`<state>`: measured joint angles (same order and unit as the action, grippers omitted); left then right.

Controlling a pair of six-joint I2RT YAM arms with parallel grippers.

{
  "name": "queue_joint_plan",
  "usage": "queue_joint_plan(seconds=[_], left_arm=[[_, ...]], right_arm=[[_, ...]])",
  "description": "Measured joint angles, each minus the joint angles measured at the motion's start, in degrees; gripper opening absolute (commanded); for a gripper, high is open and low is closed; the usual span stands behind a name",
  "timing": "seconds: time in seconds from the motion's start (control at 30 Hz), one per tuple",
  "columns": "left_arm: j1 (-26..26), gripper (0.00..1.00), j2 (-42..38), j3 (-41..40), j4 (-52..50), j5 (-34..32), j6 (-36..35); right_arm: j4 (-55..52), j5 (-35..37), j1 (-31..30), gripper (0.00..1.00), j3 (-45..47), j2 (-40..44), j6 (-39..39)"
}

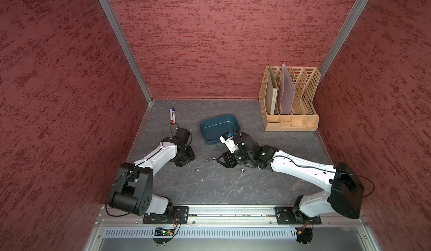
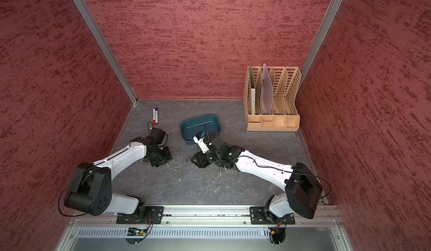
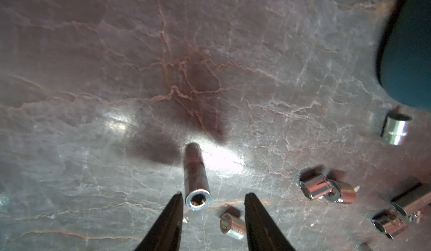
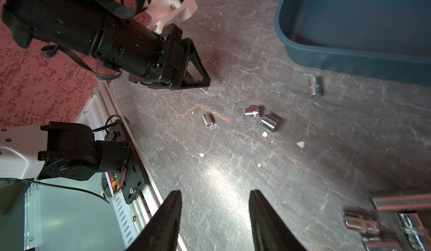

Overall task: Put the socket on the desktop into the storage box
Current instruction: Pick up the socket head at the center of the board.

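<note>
Several small chrome sockets lie on the dark veined desktop point(image 1: 233, 186) between my arms. In the left wrist view a long socket point(image 3: 197, 179) stands on end just inside one finger of my open left gripper point(image 3: 214, 195), with a gap to the other finger. A short socket point(image 3: 233, 225) lies lower between those fingers. My right gripper point(image 4: 215, 192) is open over bare desktop, holding nothing. It points toward a pair of sockets point(image 1: 211, 159). The teal storage box point(image 1: 217, 117) sits behind both grippers. No socket shows in the part of its floor that I can see.
A beige lattice file rack point(image 1: 291, 98) holding folders stands at the back right. Two markers point(image 1: 172, 115) lie at the back left. More sockets lie near the right arm point(image 1: 242, 170) and by the box point(image 4: 315, 86). Red walls close in three sides.
</note>
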<state>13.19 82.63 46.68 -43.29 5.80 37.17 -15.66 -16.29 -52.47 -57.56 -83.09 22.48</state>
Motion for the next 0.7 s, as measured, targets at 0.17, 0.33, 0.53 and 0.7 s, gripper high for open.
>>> queue_joint_plan(seconds=[0.17,0.33,0.53,0.7], left_arm=[[0.0,0.41,1.5,0.0,0.1,-0.7,-0.2],[0.0,0.31,1.8,0.0,0.6,-1.8,-0.3],[0.0,0.22,3.1,0.0,0.8,-2.3,-0.7],[0.0,0.11,3.4,0.0,1.0,-2.4,-0.8]], right_arm=[[0.0,0.0,0.0,0.51,0.0,0.0,0.1],[0.1,0.0,0.0,0.51,0.0,0.0,0.4],[1.3,0.0,0.0,0.51,0.8,0.0,1.1],[1.4,0.0,0.0,0.51,1.6,0.0,1.4]])
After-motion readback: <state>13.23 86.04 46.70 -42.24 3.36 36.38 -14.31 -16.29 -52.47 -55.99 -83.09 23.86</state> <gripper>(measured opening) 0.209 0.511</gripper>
